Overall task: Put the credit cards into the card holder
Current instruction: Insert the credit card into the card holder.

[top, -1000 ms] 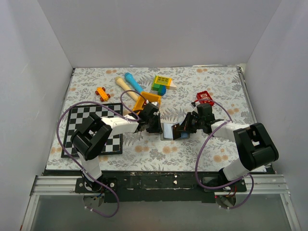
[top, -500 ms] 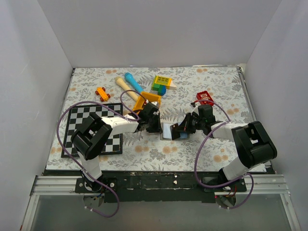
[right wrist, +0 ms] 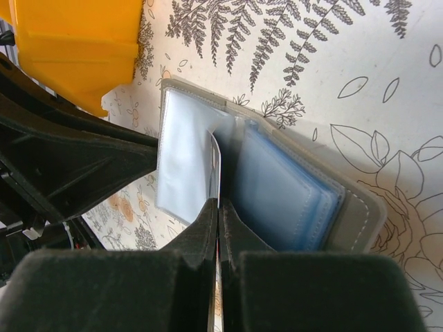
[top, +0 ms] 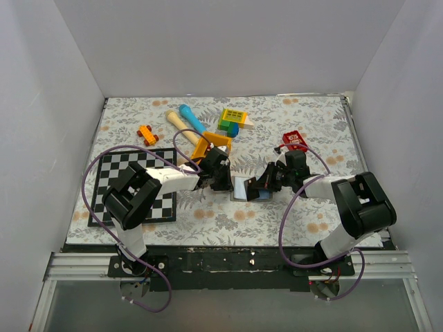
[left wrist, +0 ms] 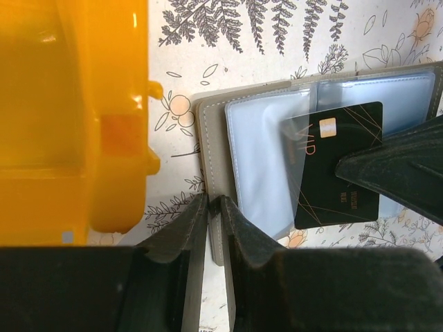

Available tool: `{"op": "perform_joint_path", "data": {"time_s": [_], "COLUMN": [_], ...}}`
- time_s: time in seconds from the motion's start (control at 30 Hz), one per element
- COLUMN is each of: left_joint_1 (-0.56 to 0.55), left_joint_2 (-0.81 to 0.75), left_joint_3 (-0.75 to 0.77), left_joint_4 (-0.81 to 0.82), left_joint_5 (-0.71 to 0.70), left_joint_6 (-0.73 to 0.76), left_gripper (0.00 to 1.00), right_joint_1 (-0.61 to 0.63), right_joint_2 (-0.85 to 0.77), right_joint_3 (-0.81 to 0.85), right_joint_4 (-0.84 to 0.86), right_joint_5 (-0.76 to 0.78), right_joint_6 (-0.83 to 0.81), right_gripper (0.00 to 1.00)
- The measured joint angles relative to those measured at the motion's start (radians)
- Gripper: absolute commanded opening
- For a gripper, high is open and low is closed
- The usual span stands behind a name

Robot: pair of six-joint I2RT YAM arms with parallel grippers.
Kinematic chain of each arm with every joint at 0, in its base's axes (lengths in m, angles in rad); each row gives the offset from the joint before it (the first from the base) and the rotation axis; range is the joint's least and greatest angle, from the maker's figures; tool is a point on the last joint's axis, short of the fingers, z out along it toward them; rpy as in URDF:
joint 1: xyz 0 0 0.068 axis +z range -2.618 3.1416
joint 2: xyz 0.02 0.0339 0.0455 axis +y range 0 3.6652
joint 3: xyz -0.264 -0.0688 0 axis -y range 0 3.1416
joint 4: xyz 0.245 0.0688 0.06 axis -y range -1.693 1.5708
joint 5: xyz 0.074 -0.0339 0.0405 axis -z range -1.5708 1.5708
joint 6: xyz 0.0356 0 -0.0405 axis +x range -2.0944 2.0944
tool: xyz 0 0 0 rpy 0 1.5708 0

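Observation:
The card holder [left wrist: 213, 131] lies open on the floral cloth, a grey wallet with pale bluish pockets [right wrist: 190, 159]. My left gripper [left wrist: 214, 205] is shut on the near edge of its grey cover. A black credit card [left wrist: 339, 166] with a gold chip sits with its left part under the clear pocket film. My right gripper [right wrist: 219, 207] is shut on that card, which shows edge-on [right wrist: 217, 162] between the fingers. From above, both grippers meet at the wallet [top: 241, 188], the left gripper [top: 225, 181] on its left and the right gripper [top: 261, 185] on its right.
An orange plastic tray [left wrist: 69, 104] stands right beside the wallet's left side. A chessboard [top: 131, 183] lies at the left and a red block [top: 294, 140] behind the right arm. Toy blocks [top: 233, 119], a blue-tipped stick [top: 187, 119] and a small orange toy [top: 147, 133] sit at the back.
The right gripper has edged slightly left toward the wallet with the card. The left gripper has stayed in place on the cover.

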Motion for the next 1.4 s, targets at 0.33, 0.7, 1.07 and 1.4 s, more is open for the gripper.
{"op": "perform_joint_path", "data": {"time_s": [0.33, 0.7, 1.07, 1.4], "left_joint_1": [0.001, 0.002, 0.002, 0.004], "left_joint_2": [0.002, 0.003, 0.004, 0.004], "left_joint_3": [0.003, 0.005, 0.005, 0.005], "left_joint_4": [0.0, 0.0, 0.0, 0.0], "left_joint_5": [0.0, 0.0, 0.0, -0.001], "left_joint_6": [0.004, 0.01, 0.011, 0.011], "left_gripper": [0.12, 0.11, 0.11, 0.1], "right_joint_1": [-0.008, -0.008, -0.008, -0.008], "right_joint_2": [0.033, 0.04, 0.05, 0.076], "right_joint_3": [0.002, 0.002, 0.002, -0.018], "right_joint_4": [0.044, 0.061, 0.081, 0.161], "right_joint_5": [-0.008, 0.014, 0.021, 0.018], "right_joint_6": [0.018, 0.042, 0.05, 0.12], "right_gripper": [0.01, 0.01, 0.01, 0.01]}}
